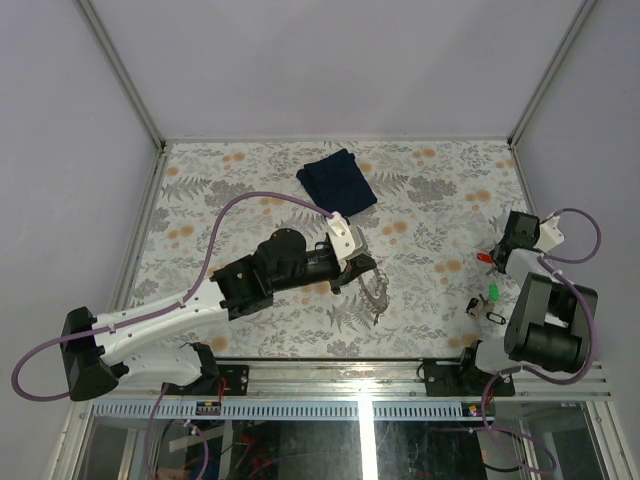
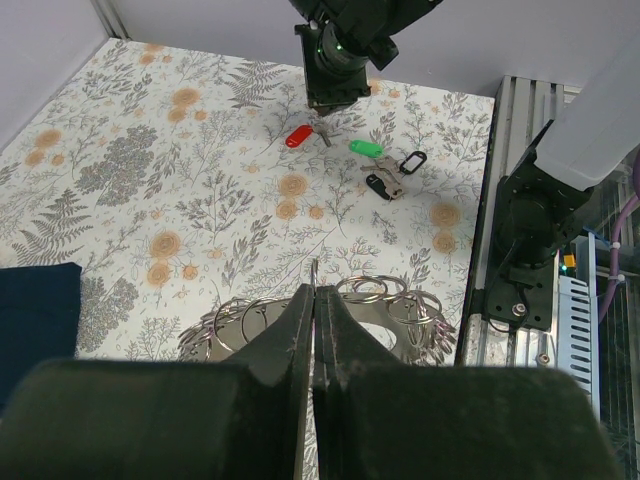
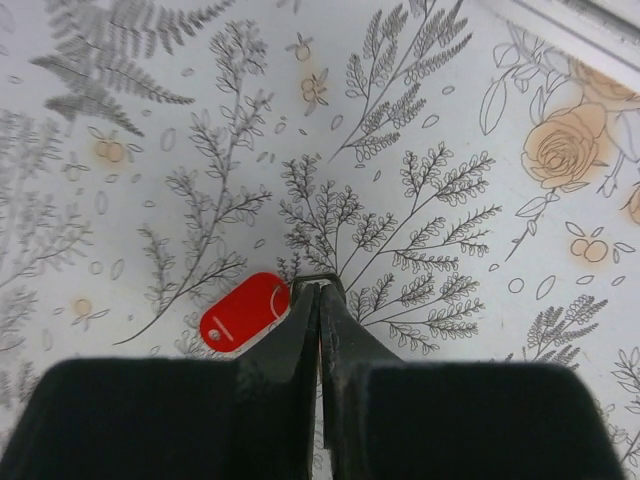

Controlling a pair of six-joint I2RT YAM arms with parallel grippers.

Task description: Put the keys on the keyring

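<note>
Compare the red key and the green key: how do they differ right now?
The red key lies at the right pincer's shut tips, not pinched; the green key lies free of it. Red sits farther back on the floral table, green nearer its front edge. Both lie flat.

The surface (image 1: pixel 250 170) carries the cloth (image 1: pixel 337 180) at far centre. The keyring (image 1: pixel 376 292) sits nearer than the cloth, at centre, directly under the left gripper (image 1: pixel 362 268), with one strand between its jaws. The keys (image 1: pixel 493 292) lie well apart to the right, close to the right edge. The farthest key (image 1: pixel 484 258) lies at the right gripper (image 1: pixel 492 256), beneath its shut jaws; the others lie grouped just near of it.
</note>
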